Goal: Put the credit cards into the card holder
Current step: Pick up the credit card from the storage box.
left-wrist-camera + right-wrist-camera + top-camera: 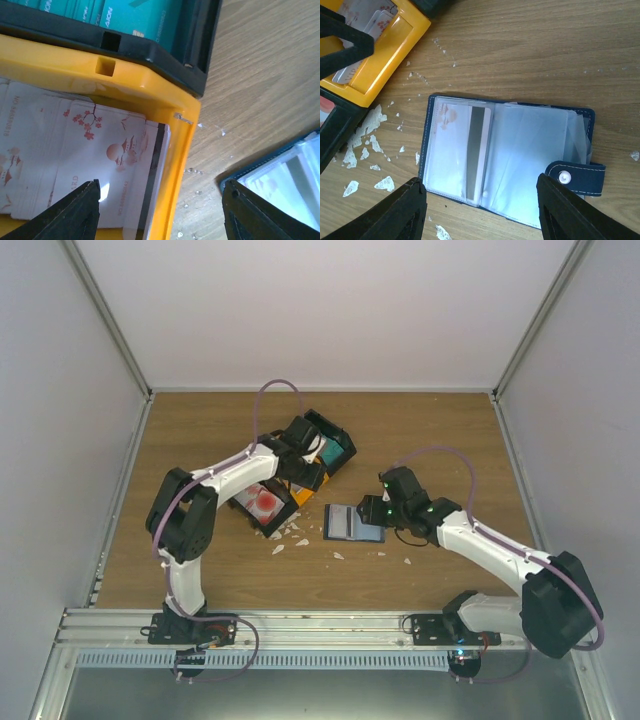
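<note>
Top external view: nearest the arm bases, white scraps litter the wooden surface. Just beyond them the card holder lies open and flat. The right pincer is over it, its jaws spread wide with nothing between them. One striped card sits in a clear left sleeve, and the snap tab sticks out on the right.

Farther left, red-blotched credit cards fill a black bin. The left pincer, also wide and empty, straddles the orange bin rim over pale blossom-printed credit cards. Farthest away, teal credit cards lie in another black bin.
</note>
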{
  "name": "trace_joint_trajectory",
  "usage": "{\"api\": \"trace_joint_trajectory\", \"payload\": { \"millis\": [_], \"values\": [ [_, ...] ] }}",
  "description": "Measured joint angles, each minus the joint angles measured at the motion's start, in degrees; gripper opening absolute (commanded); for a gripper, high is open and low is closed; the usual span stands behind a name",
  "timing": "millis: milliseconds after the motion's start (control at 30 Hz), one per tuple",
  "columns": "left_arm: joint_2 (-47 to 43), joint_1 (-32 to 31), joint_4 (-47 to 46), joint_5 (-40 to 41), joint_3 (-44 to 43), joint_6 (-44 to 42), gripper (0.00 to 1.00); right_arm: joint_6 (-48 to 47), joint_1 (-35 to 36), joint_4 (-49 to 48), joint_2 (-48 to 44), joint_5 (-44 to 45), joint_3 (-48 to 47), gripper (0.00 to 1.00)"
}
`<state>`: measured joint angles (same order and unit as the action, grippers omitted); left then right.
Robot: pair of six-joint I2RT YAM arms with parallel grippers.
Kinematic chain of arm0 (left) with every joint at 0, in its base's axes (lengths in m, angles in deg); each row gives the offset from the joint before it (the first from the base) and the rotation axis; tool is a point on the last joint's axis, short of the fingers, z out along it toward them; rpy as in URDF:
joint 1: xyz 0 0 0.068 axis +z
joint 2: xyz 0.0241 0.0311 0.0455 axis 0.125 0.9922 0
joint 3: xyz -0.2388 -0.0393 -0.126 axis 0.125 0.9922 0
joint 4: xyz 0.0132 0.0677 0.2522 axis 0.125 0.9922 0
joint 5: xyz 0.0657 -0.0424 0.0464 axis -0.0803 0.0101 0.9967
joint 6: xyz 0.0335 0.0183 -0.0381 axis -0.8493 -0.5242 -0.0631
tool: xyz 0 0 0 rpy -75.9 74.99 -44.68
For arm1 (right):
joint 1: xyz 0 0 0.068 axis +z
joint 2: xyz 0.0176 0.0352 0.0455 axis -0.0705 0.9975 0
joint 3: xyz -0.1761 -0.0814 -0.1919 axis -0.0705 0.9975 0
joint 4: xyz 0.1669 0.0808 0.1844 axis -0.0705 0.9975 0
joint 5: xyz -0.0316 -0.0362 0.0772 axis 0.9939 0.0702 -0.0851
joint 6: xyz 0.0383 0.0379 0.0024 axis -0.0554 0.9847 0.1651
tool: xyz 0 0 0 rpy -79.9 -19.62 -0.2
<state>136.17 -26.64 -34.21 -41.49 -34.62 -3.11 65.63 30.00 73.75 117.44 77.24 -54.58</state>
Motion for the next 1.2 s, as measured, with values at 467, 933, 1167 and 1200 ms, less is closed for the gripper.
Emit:
{"api": "trace_joint_trajectory", "payload": {
  "millis": [467,933,1167,1200],
  "values": [
    [6.10,0.68,5.09,-5.07,-4.11,-4.85,0.54,0.00,-0.37,-0.39,1.29,-0.07,0.13,0.61],
    [5.70,0.98,5.86,-5.29,-4.11,-5.27,0.28,0.00,-0.52,-0.44,1.31,-0.20,0.13,0.61],
    [4.48,0.98,5.95,-5.88,-4.11,-5.05,0.21,0.02,-0.63,-0.44,1.33,-0.24,0.13,0.61],
    [4.35,0.98,5.95,-5.97,-4.11,-5.03,0.21,0.02,-0.63,-0.44,1.33,-0.24,0.13,0.61]
  ]
}}
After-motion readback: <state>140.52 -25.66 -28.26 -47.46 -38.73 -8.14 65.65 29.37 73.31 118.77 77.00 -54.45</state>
